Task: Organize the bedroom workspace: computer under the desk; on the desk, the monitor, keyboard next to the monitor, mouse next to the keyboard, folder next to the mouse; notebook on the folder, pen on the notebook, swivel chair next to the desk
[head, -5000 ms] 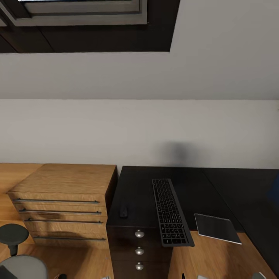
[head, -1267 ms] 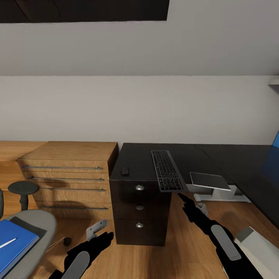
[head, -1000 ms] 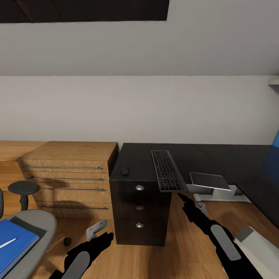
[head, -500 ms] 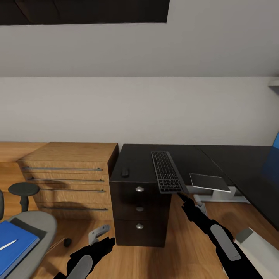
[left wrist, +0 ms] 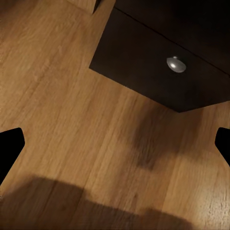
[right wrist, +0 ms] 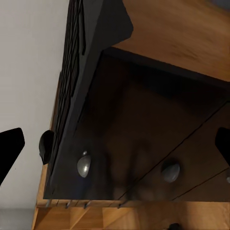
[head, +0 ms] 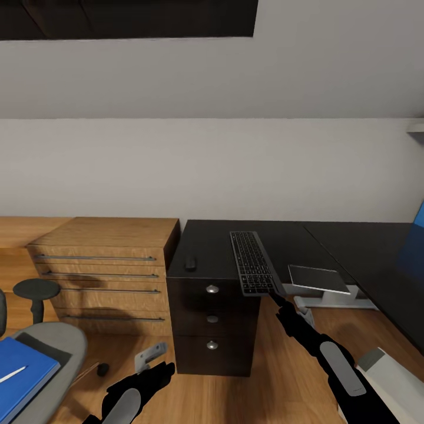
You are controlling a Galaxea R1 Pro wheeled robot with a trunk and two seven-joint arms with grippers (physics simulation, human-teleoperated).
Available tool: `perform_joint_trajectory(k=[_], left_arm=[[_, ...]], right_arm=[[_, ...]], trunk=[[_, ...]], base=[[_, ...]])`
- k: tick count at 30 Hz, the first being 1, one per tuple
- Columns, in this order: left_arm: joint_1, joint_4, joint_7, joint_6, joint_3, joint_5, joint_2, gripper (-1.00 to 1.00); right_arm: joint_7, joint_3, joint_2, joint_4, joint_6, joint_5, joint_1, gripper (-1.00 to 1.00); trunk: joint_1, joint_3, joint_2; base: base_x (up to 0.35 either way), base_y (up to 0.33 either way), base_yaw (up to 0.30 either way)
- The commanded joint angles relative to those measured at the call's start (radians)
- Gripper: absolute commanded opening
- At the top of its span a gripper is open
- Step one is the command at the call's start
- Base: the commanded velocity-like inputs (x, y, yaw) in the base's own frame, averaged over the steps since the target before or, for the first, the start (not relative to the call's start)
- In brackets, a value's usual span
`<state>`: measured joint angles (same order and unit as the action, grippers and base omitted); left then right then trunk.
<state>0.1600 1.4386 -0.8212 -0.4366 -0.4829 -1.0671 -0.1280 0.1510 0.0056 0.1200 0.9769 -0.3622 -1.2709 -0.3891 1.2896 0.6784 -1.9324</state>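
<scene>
No readable text, label, brand, number or sign is found in any of the views. The keys of the keyboard [head: 254, 262] carry faint pale marks in the head view, but they are too small and blurred to be read as letters or figures. The same keyboard [right wrist: 79, 72] is seen edge-on in the right wrist view, and no legends can be made out there. No lettering is seen on the blue folder [head: 20, 371] at the near left, nor on the drawer fronts of the desk [head: 213, 318], whose round knobs are plain.
</scene>
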Motion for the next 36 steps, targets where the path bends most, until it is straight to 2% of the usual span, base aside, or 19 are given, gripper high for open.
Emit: perform_joint_trajectory(k=[1,21,24,25,28,31,36], left_arm=[[0.001,-0.001,-0.007,-0.001,-0.002,-0.005,-0.001,1.0],[0.001,-0.032,-0.006,0.001,-0.003,-0.004,-0.001,1.0],[0.001,-0.033,-0.006,0.0,-0.016,-0.004,-0.001,1.0],[0.001,-0.033,-0.006,0.001,-0.032,-0.002,-0.001,1.0],[0.001,-0.033,-0.007,0.001,-0.037,-0.001,-0.001,1.0],[0.001,-0.033,-0.009,0.002,-0.04,-0.001,-0.001,1.0],[0.001,-0.034,-0.009,0.002,-0.042,-0.001,-0.001,1.0]], right_arm=[[0.001,0.001,0.0,-0.001,-0.003,-0.007,-0.001,1.0],[0.002,0.001,-0.003,-0.004,-0.001,-0.007,-0.001,1.0],[0.002,0.002,-0.004,-0.004,-0.001,-0.007,-0.001,1.0],[0.001,0.002,-0.005,-0.004,-0.001,-0.006,-0.001,1.0],[0.001,0.002,-0.005,-0.004,-0.001,-0.007,-0.001,1.0],[0.0,0.002,-0.005,-0.004,-0.001,-0.006,-0.001,1.0],[-0.001,0.002,-0.005,-0.004,-0.001,-0.007,-0.001,1.0]], trunk=[[0.0,0.001,-0.001],[0.0,0.001,-0.001],[0.0,0.001,-0.001],[0.0,0.001,-0.001],[0.0,0.001,-0.001],[-0.012,-0.008,0.02],[-0.012,-0.008,0.02]], base=[[0.0,0.0,0.0],[0.063,0.03,0.0],[0.161,0.006,0.0],[0.04,0.001,0.0],[0.026,0.001,0.0],[0.011,0.0,0.0],[0.002,0.0,0.0]])
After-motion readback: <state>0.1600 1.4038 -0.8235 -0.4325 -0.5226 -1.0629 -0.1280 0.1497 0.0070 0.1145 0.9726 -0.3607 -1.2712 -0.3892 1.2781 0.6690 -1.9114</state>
